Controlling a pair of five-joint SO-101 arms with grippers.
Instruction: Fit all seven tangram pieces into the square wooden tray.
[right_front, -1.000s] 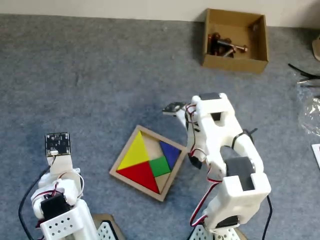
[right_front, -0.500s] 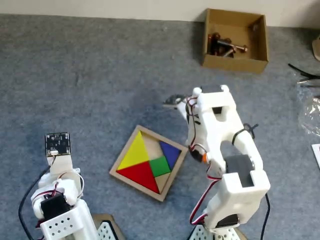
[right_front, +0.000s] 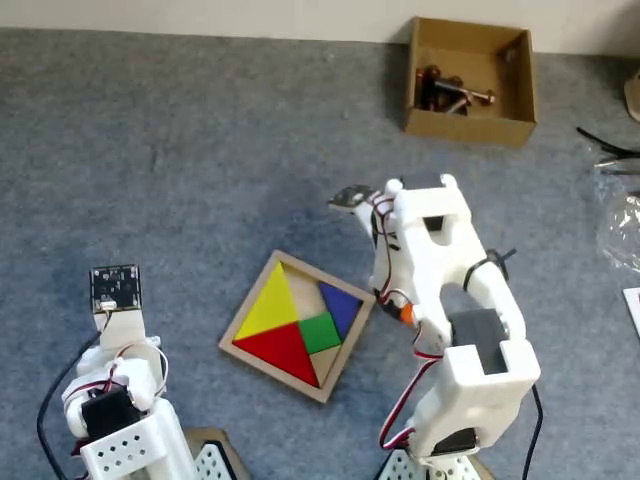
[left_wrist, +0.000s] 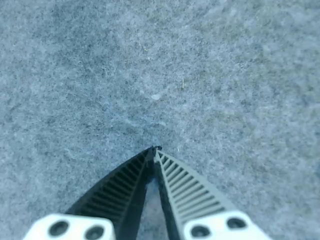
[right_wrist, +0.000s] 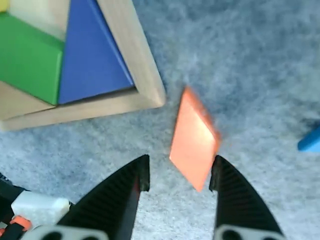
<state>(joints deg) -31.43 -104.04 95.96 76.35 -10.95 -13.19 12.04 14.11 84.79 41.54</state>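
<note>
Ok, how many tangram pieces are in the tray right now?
4: yellow piece, red piece beside it, green piece near the centre, blue piece nearest the right arm. The orange piece lies outside the tray; the arm may hide more.

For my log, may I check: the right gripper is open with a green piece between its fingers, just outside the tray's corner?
Not quite. The right wrist view shows an orange piece, not a green one, between the fingers of the open right gripper, just outside the corner of the tray.
</note>
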